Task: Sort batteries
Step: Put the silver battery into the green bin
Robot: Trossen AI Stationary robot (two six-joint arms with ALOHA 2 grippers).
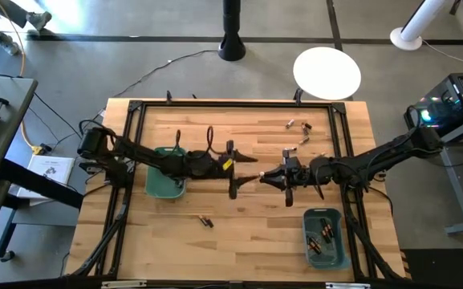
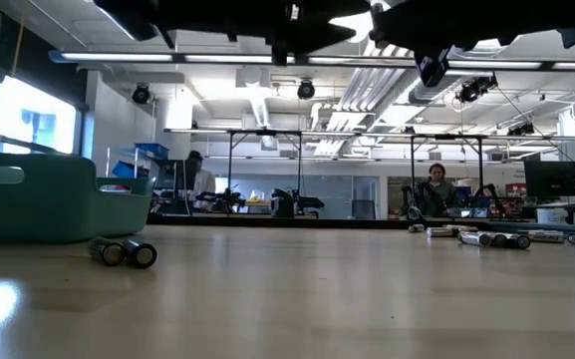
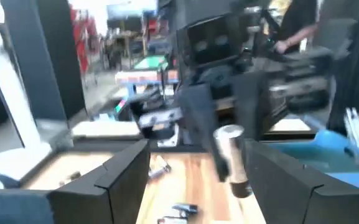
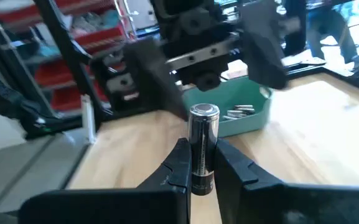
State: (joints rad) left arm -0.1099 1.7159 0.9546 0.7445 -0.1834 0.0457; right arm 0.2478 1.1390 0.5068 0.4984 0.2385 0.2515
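Two arms, both matte black, built of slim jointed segments with thicker blocky housings at the joints. Left arm (image 1: 147, 156) has thin black cables looping up off its forearm and a small yellow mark near the wrist. Right arm (image 1: 375, 160) carries similar black cable loops. Left end effector (image 1: 233, 170): two flat, wedge-shaped black fingers (image 3: 120, 177) on a bar. Right end effector (image 1: 274, 176): black fingers (image 4: 178, 165) tapering to narrow tips.
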